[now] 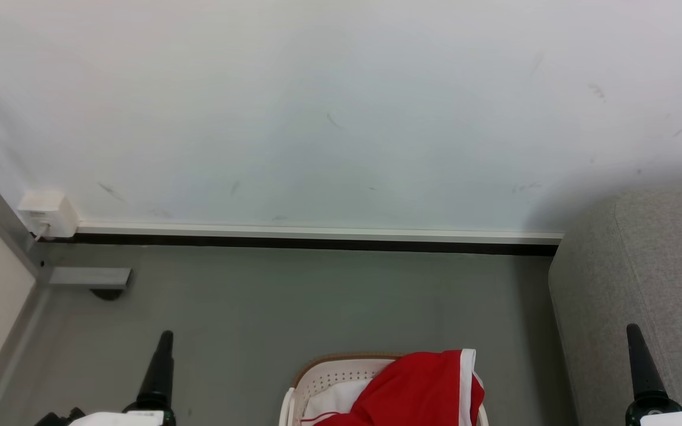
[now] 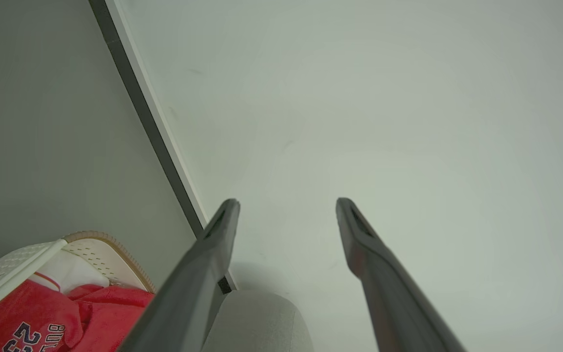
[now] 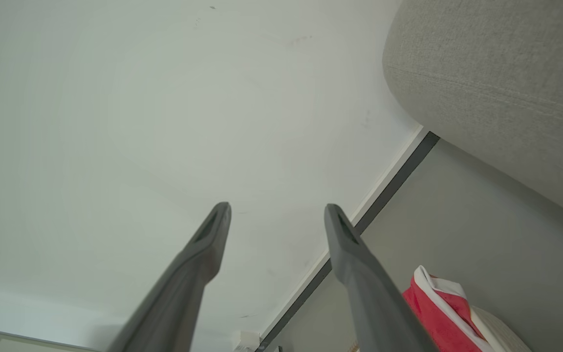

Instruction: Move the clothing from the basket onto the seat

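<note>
**Clothing in basket, tools empty**

Left tool (image 2: 286,208) and right tool (image 3: 276,211) gape wide, empty. Between them red clothing (image 1: 418,384) heaps in the basket (image 1: 341,358) on the floor (image 1: 317,296); the seat (image 1: 643,266) stands right of it.

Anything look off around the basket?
One red garment drapes over the right rim of the basket rather than lying inside. The wall has a few dark scuffs. Left gripper and right gripper are open, empty.
</note>
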You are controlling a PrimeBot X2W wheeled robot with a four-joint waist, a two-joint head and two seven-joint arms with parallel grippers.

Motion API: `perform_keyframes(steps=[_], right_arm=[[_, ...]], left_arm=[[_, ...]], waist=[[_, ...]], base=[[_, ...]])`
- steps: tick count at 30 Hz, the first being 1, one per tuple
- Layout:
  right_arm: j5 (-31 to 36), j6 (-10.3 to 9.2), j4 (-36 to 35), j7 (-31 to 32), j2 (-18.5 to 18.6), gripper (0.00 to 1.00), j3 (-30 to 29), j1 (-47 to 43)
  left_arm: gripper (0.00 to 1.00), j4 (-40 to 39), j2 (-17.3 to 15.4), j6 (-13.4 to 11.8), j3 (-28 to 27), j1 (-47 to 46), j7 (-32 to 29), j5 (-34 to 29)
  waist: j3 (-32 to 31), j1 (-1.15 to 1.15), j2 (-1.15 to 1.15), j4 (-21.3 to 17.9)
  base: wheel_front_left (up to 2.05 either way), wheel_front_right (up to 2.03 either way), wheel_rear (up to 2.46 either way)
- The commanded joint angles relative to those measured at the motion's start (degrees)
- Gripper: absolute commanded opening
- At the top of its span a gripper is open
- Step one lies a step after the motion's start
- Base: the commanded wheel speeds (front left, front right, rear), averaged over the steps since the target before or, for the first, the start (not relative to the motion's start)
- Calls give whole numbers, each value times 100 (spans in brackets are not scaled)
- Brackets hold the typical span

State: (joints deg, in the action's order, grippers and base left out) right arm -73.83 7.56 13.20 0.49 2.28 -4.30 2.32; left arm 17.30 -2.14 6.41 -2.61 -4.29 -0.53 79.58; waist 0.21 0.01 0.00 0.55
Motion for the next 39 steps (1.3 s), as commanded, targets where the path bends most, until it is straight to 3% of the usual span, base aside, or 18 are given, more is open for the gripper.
perform_keyframes(steps=[1,17,39], right_arm=[[346,-3,-136,-85,101,100,19,54],[1958,-4,-266,-406,282,100,200,-19],[3999,-7,-228,-797,621,100,471,-55]], left_arm=[[100,-110,-45,-54,42,-143,90,-284],[100,-193,-56,-287,314,-137,413,-1579],[100,-343,-71,-483,642,-87,803,-3987]], waist=[[0,-1,0,6],[2,-1,0,58],[-12,-1,0,128]], base=[[0,0,0],[0,0,0],[0,0,0]])
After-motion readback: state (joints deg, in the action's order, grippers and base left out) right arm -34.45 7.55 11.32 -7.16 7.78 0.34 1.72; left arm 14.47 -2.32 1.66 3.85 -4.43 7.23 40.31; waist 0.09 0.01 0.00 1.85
